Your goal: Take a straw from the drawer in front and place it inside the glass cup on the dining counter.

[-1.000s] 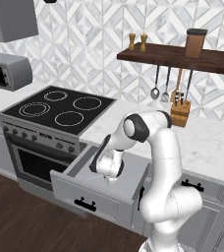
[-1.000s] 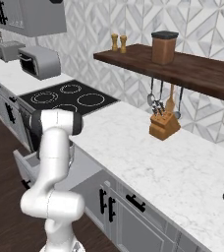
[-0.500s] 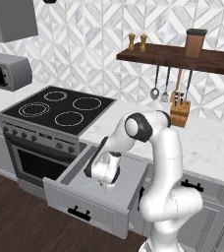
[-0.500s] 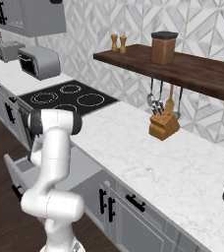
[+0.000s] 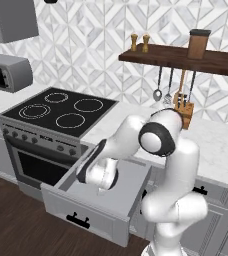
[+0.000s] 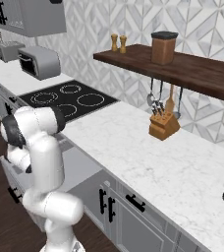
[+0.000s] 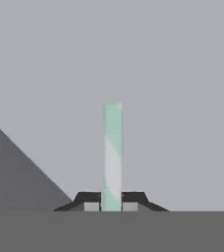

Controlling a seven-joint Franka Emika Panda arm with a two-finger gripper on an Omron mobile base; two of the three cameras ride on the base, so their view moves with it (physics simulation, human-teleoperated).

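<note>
- The gripper [image 7: 111,206] is clamping down on the straw [image 7: 112,152], fingers [image 7: 90,203] pinching it from both sides near its bottom end.
- The straw, pale green and white striped, is sticking straight out past the fingertips.
- All of this is sitting over the pulled-out drawer [image 5: 98,217], its grey floor lying right beyond the straw tip.
- The hand is hanging down inside the drawer, next to the black stove [image 5: 61,112].
</note>
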